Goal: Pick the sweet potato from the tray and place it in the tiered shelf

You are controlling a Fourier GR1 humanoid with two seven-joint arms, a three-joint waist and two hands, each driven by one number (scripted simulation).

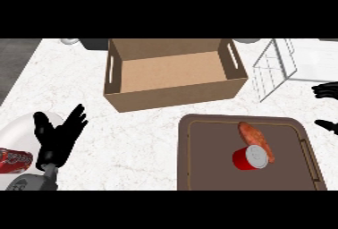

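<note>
white marbled surface [132,134] spreads under us, and we take the brown tray [198,179] as our landmark. on the tray, toward its upper middle, lies the sweet potato [254,135], its long axis running from upper left to lower right, and its lower end touches or sits just behind a red can [251,158] that rests beside it on the tray. up and right of the tray stands the wire tiered shelf [274,67]; up and left of the tray sits an open cardboard box [173,74].

our right robot hand [326,91] shows at the edge just right of the tray, only partly in view, fingers relaxed and spread apart, holding nothing and touching nothing we can see. the sweet potato lies to its left and a little below, so we judge this the nearer hand for the pick.

our left robot hand [61,134] rests well left of the tray, fingers up and spread, empty, beside a white plate [20,129] with a second red can [13,160].
</note>
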